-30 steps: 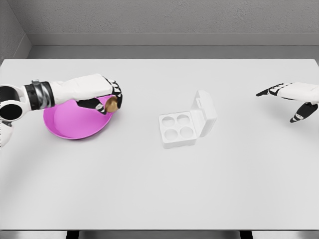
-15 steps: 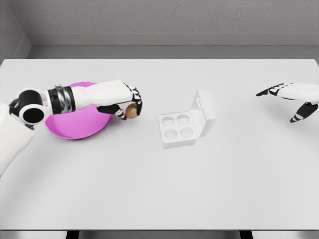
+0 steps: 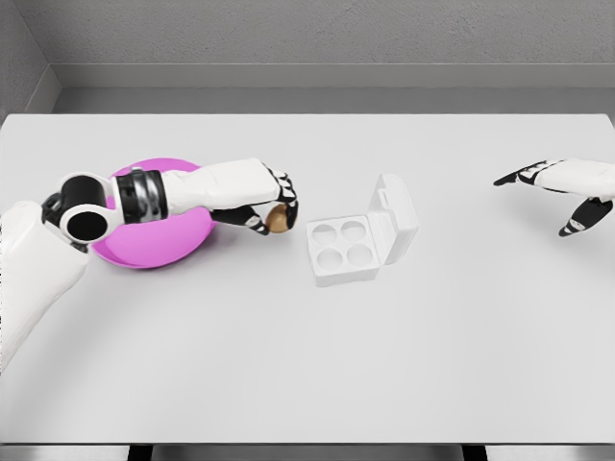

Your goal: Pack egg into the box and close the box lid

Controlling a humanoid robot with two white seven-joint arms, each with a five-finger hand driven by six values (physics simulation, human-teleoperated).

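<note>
My left hand (image 3: pixel 273 209) is shut on a brown egg (image 3: pixel 279 220), held just above the table a little left of the white egg box (image 3: pixel 343 252). The box lies open with its four round cups showing and nothing in them. Its lid (image 3: pixel 396 216) stands tilted up on the right side. Behind my left forearm sits the pink bowl (image 3: pixel 154 242), partly hidden by the arm. My right hand (image 3: pixel 562 187) hovers at the far right edge, fingers spread, holding nothing.
The white table (image 3: pixel 307 365) runs to a grey wall at the back. The bowl's inside is mostly covered by my left arm.
My left hand has carried the egg rightward, out from over the pink bowl to just left of the box. The right hand has not moved.
</note>
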